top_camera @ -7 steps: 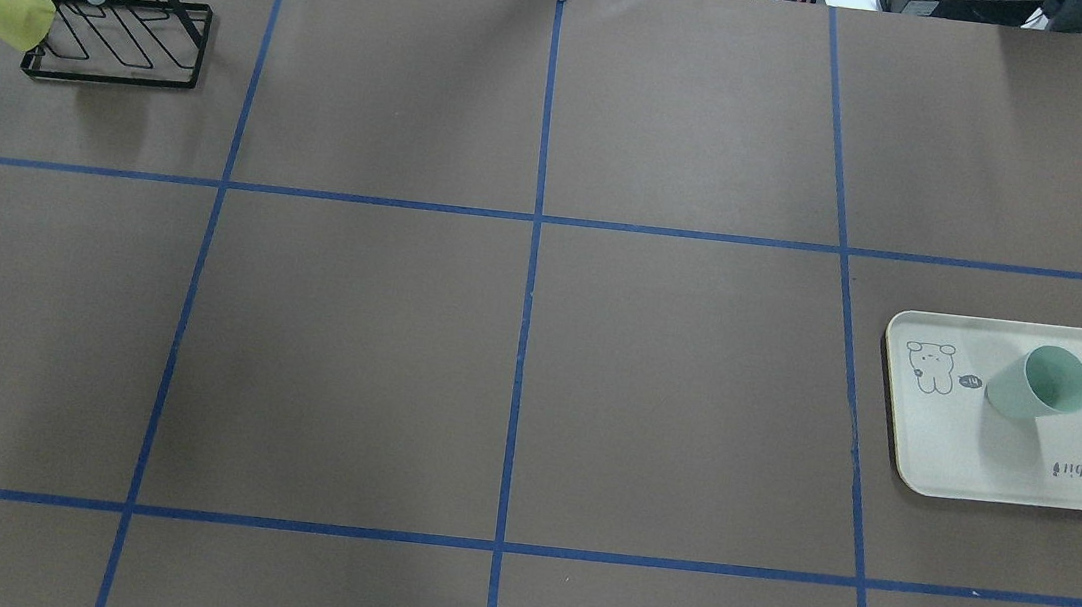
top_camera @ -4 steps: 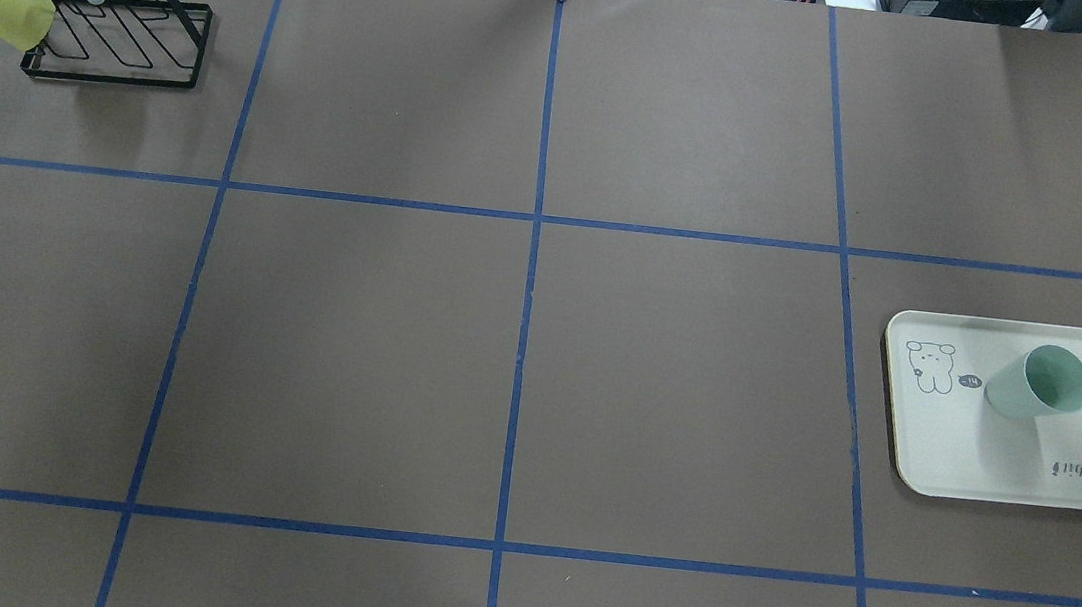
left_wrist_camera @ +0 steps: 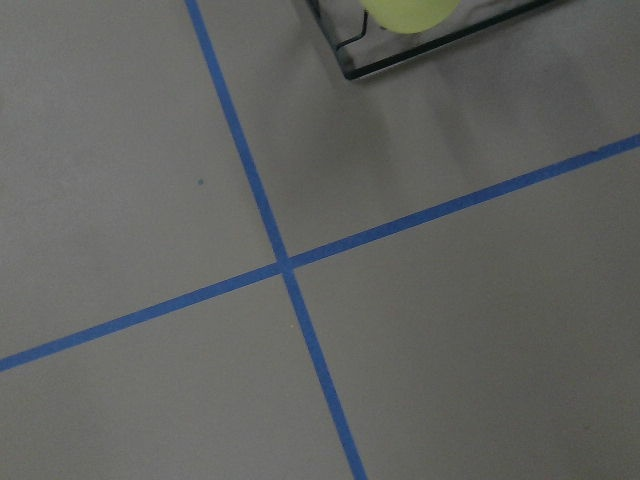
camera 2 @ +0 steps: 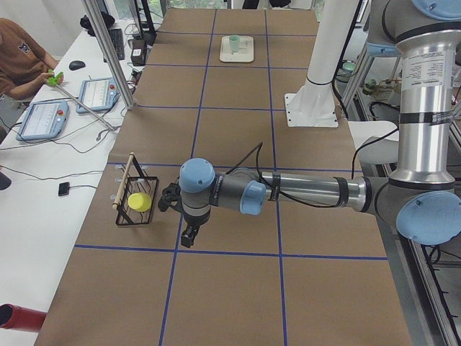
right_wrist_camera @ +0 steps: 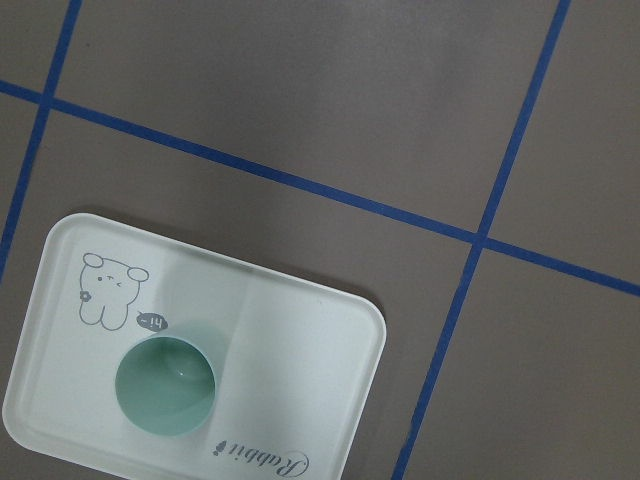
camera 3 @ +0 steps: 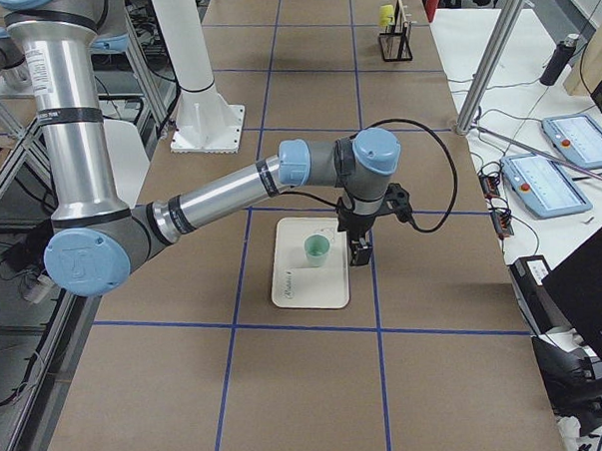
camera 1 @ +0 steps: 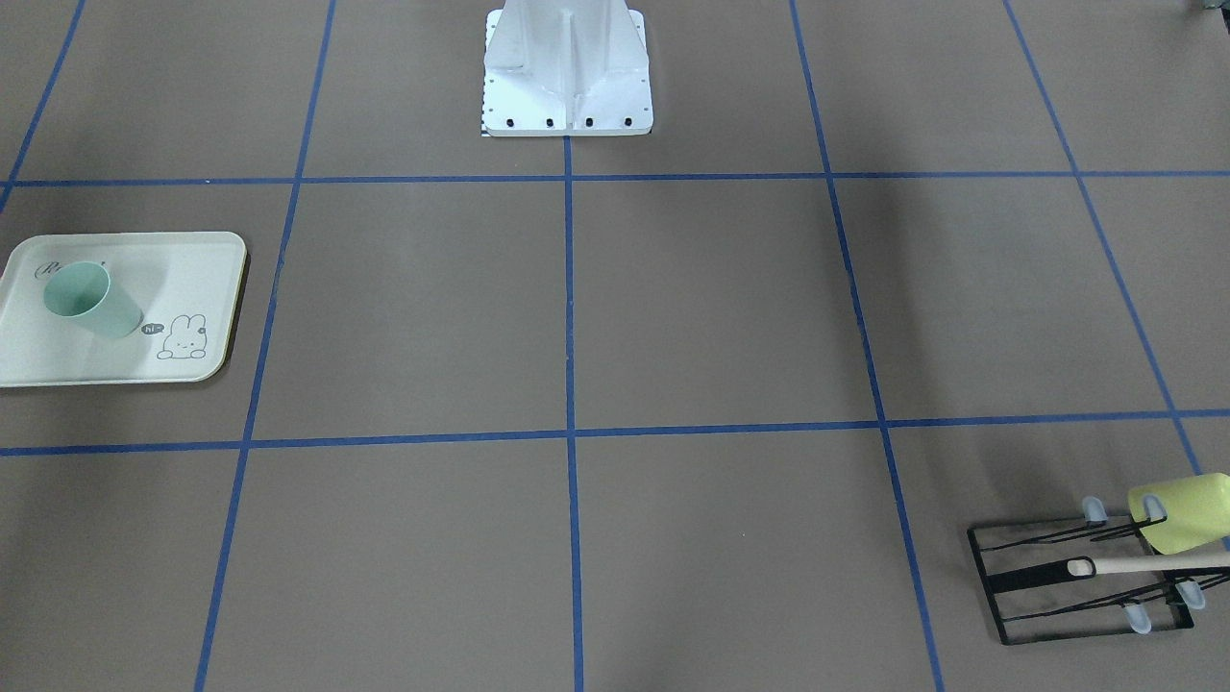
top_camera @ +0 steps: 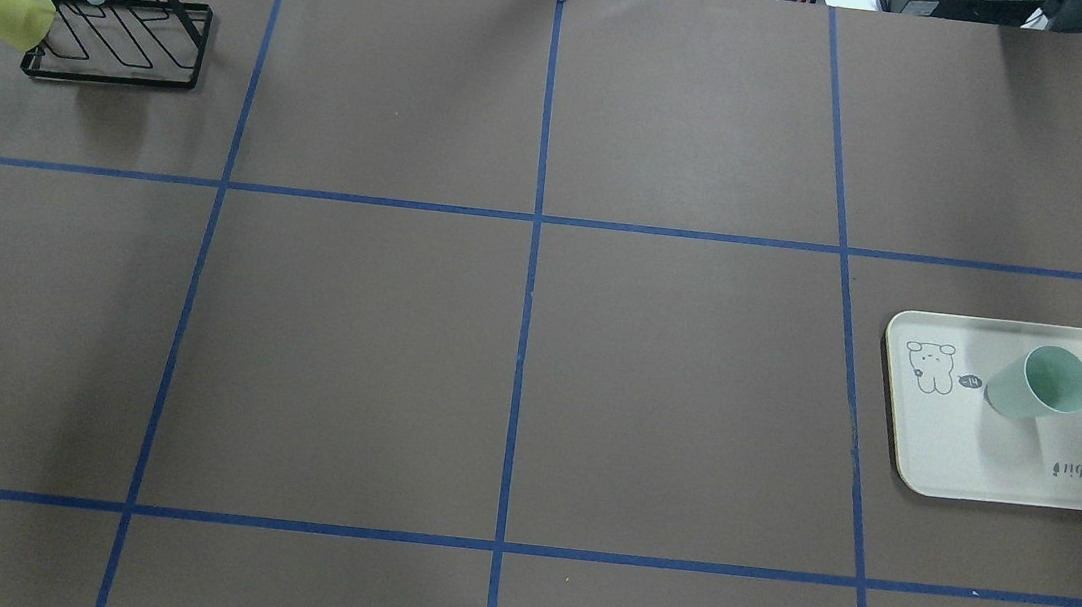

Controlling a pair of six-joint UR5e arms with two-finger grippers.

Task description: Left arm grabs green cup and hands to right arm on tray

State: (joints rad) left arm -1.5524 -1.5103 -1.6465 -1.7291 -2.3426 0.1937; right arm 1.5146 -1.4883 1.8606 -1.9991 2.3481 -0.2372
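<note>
Brown paper (top_camera: 346, 343) taped into a blue grid covers the table. The green cup (top_camera: 1040, 382) stands upright on the tray (top_camera: 967, 464), with the right gripper (camera 3: 359, 255) near it. The left gripper (camera 2: 189, 238) hangs beside the black wire rack (camera 2: 137, 209), which holds a yellow-green cup (camera 2: 140, 202). I cannot tell whether either gripper is spread or closed. A white desk with tablets (camera 2: 43, 119) runs alongside the table.

**Grippers too small to read, frame edges clip tray and rack**

The left gripper (camera 2: 187, 240) and the right gripper (camera 3: 359, 255) show only in the side views, too small to tell how the jaws stand. In the front-facing view the frame edge cuts the tray (camera 1: 192, 269), and the green cup (camera 1: 82, 296) covers what looks like most of its script. The left wrist view crops the yellow-green cup (left_wrist_camera: 408, 12) and the rack (left_wrist_camera: 350, 70).
</note>
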